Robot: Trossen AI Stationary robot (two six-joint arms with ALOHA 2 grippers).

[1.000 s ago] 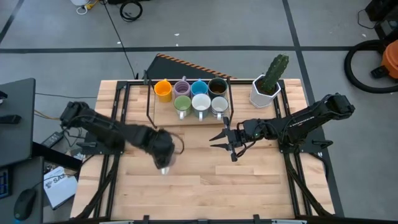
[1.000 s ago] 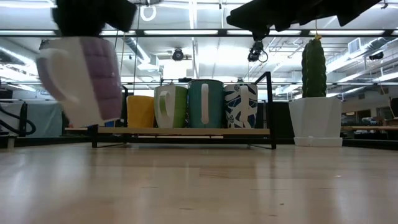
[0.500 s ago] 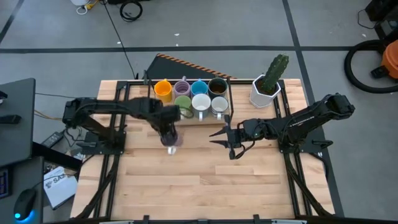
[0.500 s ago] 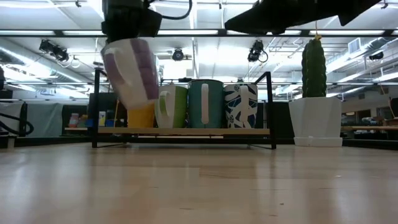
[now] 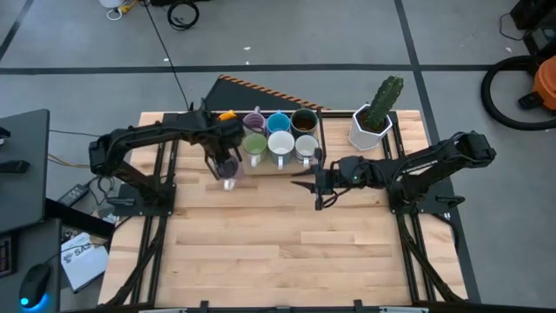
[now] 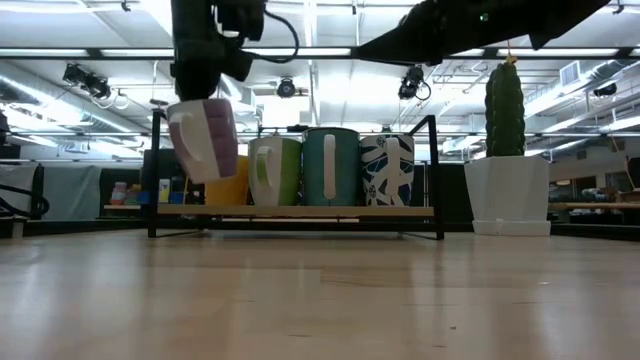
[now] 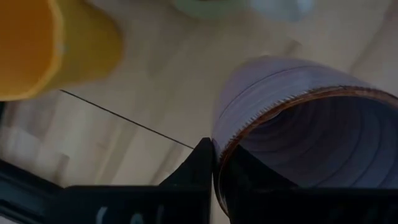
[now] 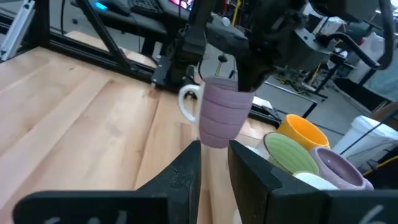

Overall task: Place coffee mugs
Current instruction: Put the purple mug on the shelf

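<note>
A purple mug (image 5: pixel 229 171) with a white handle hangs in my left gripper (image 5: pixel 224 159), just in front of the rack's left end. In the low view this mug (image 6: pixel 205 138) floats above the table. Seven mugs stand in the black rack (image 5: pixel 208 143): orange (image 5: pixel 228 116), purple (image 5: pixel 254 122), blue (image 5: pixel 279 123), dark brown (image 5: pixel 304 121), green (image 5: pixel 254 143) and two white (image 5: pixel 281 144) (image 5: pixel 306 148). My right gripper (image 5: pixel 311 183) hovers to the right of the held mug, open by a narrow gap and touching nothing. My left gripper holds the purple mug by its rim (image 7: pixel 219 149), one finger (image 7: pixel 200 163) outside the wall and one inside the cup. The fingers come from above, pointing down. The mug (image 8: pixel 221 118) hangs below them, lifted clear and slightly tilted, with its white handle (image 8: pixel 186 102) sticking out sideways.
A white angular pot with a green cactus (image 5: pixel 375 117) stands right of the rack near the far edge. The rack's black frame (image 6: pixel 437 175) rises above the mugs. Bare wooden table (image 5: pixel 287 252) lies on the near side.
My left gripper has carried the purple mug from the near left of the table's middle toward the far edge, up to the rack's left end, keeping it lifted. My right gripper has shifted slightly toward the far edge and turned.
</note>
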